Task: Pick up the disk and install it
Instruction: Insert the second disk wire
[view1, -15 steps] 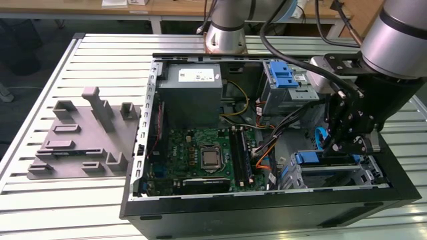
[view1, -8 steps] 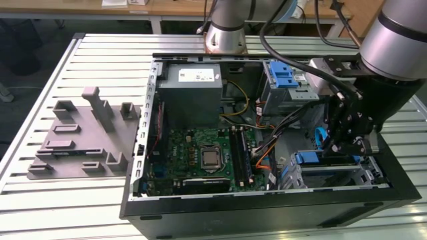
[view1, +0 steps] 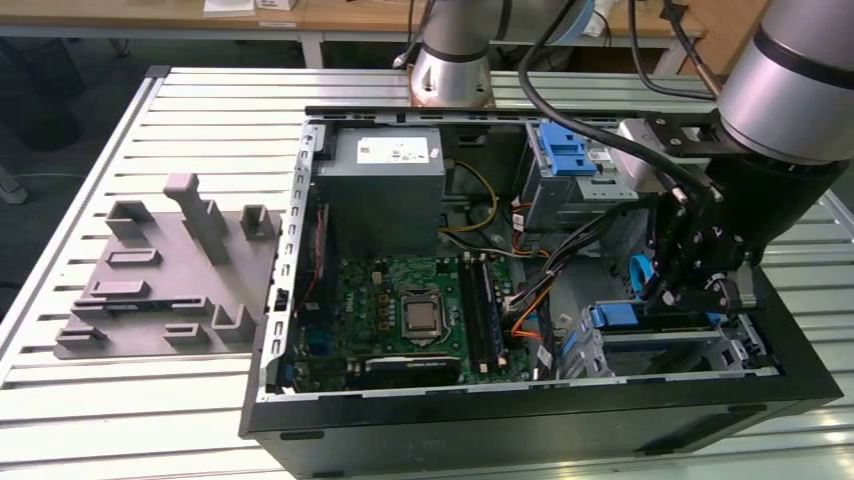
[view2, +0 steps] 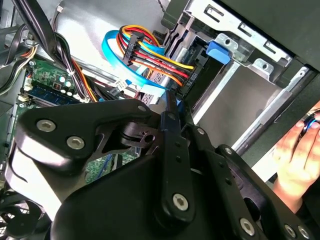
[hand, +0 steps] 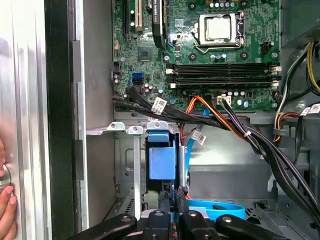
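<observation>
Disk going into the lower drive bay, install not finished.
Your claw (view1: 687, 290) is clenched on the disk's (hand: 162, 162) blue rail edge inside the open PC case (view1: 534, 425), by the drive cage (hand: 131, 165); the disk looks partly seated, yet you haven't released it.

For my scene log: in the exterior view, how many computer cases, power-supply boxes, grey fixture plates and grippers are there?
computer case: 1
power-supply box: 1
grey fixture plate: 1
gripper: 1
Total: 4
</observation>
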